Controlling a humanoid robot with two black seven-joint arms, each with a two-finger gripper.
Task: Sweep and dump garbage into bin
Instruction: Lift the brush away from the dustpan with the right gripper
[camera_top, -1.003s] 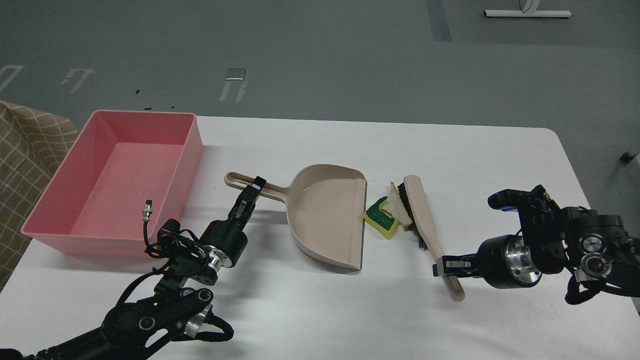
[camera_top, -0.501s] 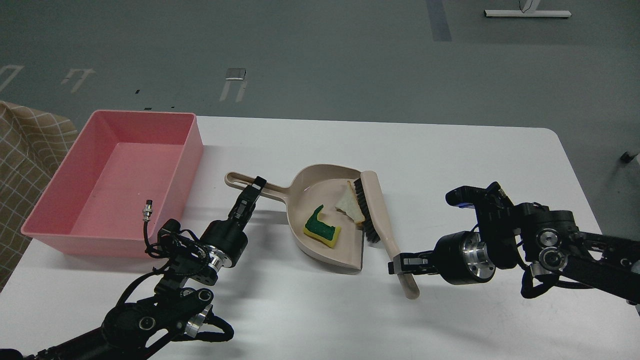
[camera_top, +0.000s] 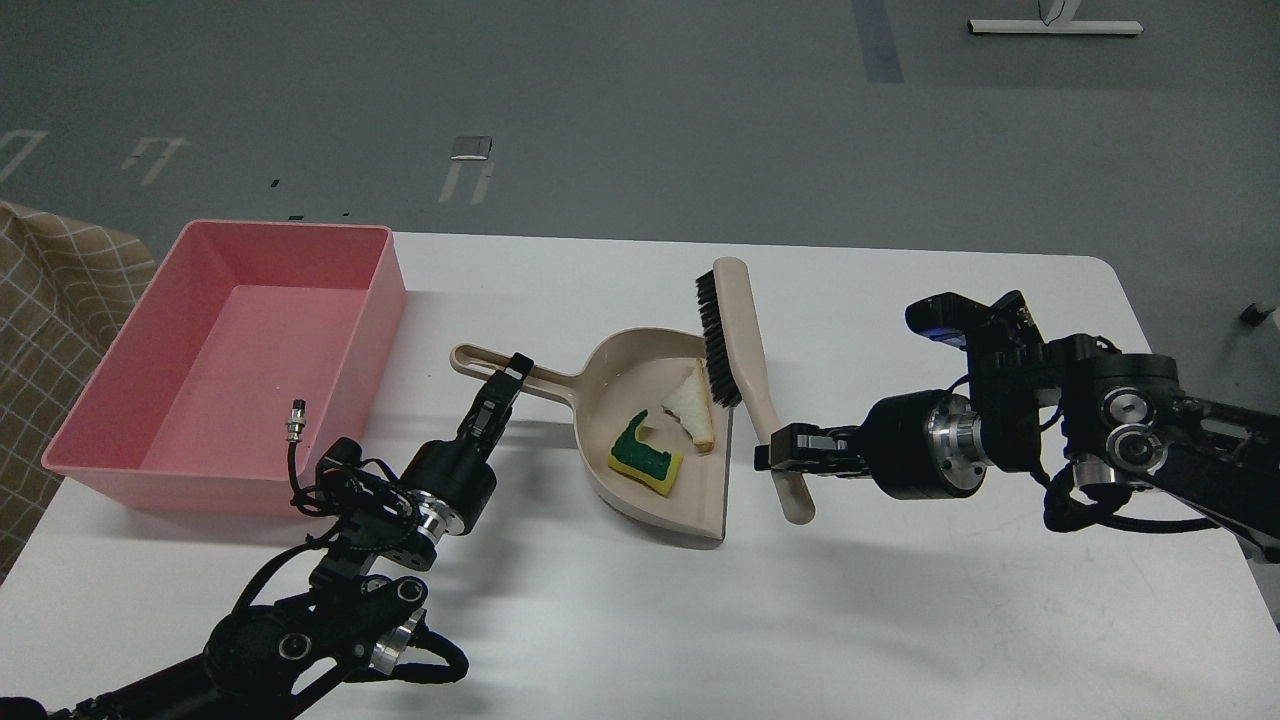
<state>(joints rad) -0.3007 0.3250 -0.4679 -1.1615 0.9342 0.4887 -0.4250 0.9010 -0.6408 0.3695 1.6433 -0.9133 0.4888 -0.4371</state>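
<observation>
Left claw (camera_top: 503, 385) clamped on dustpan (camera_top: 655, 440) handle; right claw (camera_top: 780, 458) clamped on brush (camera_top: 745, 370) handle.

Sponge (camera_top: 645, 460) and bread slice (camera_top: 692, 412) lying inside the pan, near its open lip. Bin (camera_top: 235, 365) well off to the left across the worktop (camera_top: 900, 620), beyond the left claw, so nearer that arm. Pan handle pointing left toward the bin. Probably next: lifting and tipping leftward. Brush raised clear, bristles facing left, right arm reaching in low from the right.
</observation>
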